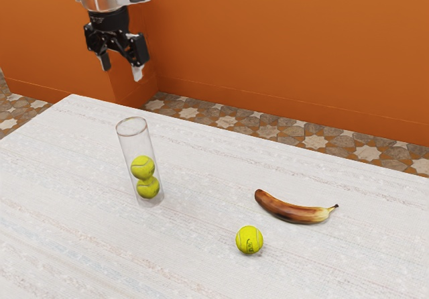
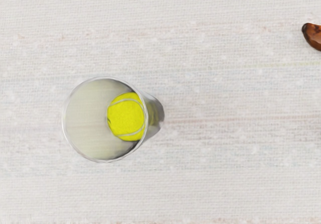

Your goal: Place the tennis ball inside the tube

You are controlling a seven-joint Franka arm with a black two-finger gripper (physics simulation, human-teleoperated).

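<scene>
The black two-finger hand (image 1: pixel 121 69) hung in the air above the white, faintly striped desk (image 1: pixel 60 198), its fingers spread apart with nothing between them. Below it, a clear cylindrical tube (image 1: pixel 138 145) stood on the desk, holding two fuzzy yellow tennis balls, the upper ball (image 1: pixel 142 167) on top of the lower ball (image 1: pixel 148 188). A third yellow tennis ball (image 1: pixel 249 239) lay loose on the desk, outside the tube and near a curved banana (image 1: pixel 292 210), brown with a yellowish stem end. The wrist view looked down through the tube's round mouth.
</scene>
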